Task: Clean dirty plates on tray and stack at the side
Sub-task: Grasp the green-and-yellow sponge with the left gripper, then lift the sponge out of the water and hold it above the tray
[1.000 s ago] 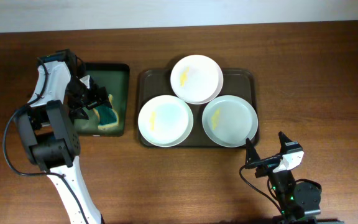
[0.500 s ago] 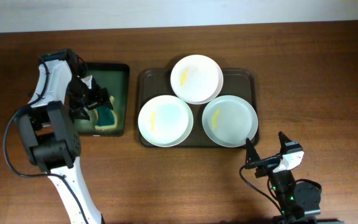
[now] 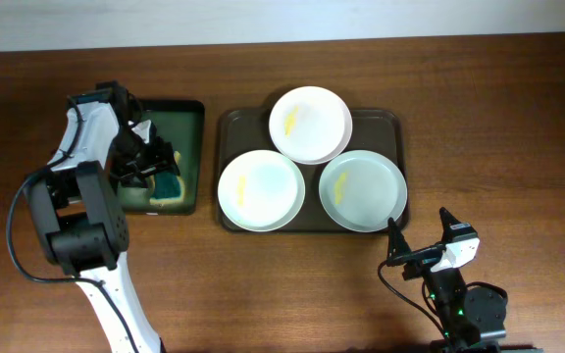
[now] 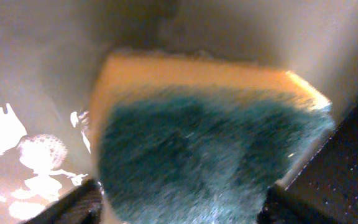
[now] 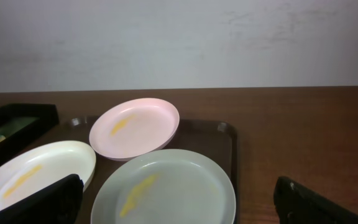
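Three white plates lie on the dark tray (image 3: pixel 226 123): one at the back (image 3: pixel 310 123), one front left (image 3: pixel 261 190), one front right (image 3: pixel 362 189), each with a yellow smear. My left gripper (image 3: pixel 155 172) is down in the black basin (image 3: pixel 189 113), and its fingers (image 4: pixel 182 205) close on a yellow-and-green sponge (image 4: pixel 210 143), which also shows in the overhead view (image 3: pixel 170 184). My right gripper (image 3: pixel 420 240) is open and empty near the table's front edge, just short of the front right plate (image 5: pixel 166 186). The right wrist view shows the back plate (image 5: pixel 135 127) and the front left plate (image 5: pixel 33 171).
The black basin holds green liquid and stands left of the tray, a narrow strip of bare wood between them. Bare wooden table (image 3: pixel 498 147) lies right of the tray. A pale wall (image 5: pixel 179 37) runs behind the table.
My left gripper has shifted slightly to the right inside the basin, staying at the sponge. The plates, the tray and the right arm have not moved.
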`<control>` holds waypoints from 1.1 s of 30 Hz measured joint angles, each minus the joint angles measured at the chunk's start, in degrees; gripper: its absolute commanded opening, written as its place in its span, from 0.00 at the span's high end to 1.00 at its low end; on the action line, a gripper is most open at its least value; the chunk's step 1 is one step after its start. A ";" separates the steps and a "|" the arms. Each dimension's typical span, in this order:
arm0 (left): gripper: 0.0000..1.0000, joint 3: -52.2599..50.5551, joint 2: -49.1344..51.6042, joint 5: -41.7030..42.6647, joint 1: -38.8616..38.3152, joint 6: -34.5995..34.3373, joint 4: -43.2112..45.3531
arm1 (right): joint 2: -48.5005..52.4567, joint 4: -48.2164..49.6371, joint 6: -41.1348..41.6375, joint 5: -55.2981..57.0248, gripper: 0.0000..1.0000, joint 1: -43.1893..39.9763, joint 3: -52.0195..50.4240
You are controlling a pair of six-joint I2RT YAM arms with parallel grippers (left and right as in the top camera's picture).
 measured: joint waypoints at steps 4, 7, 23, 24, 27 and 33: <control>0.56 -0.07 0.00 -0.02 -0.59 0.31 0.46 | 0.00 0.02 0.00 0.00 0.02 0.00 0.00; 0.75 -0.17 0.00 0.02 -0.61 0.52 0.48 | 0.00 0.00 -0.07 0.00 0.01 0.00 0.00; 1.00 13.84 -0.07 -0.04 -0.61 0.26 -10.54 | 0.00 0.00 -0.04 0.00 0.01 0.00 0.00; 1.00 17.20 -0.28 -0.02 -0.61 0.26 -12.15 | 0.00 0.00 -0.04 0.00 0.02 0.00 0.00; 1.00 24.24 -1.29 -0.04 -0.61 0.26 -14.29 | 0.00 0.02 -0.04 0.00 0.02 0.00 0.00; 1.00 28.33 -3.17 -0.37 -0.61 0.26 -13.25 | 0.00 0.00 -0.02 0.00 0.02 0.00 0.00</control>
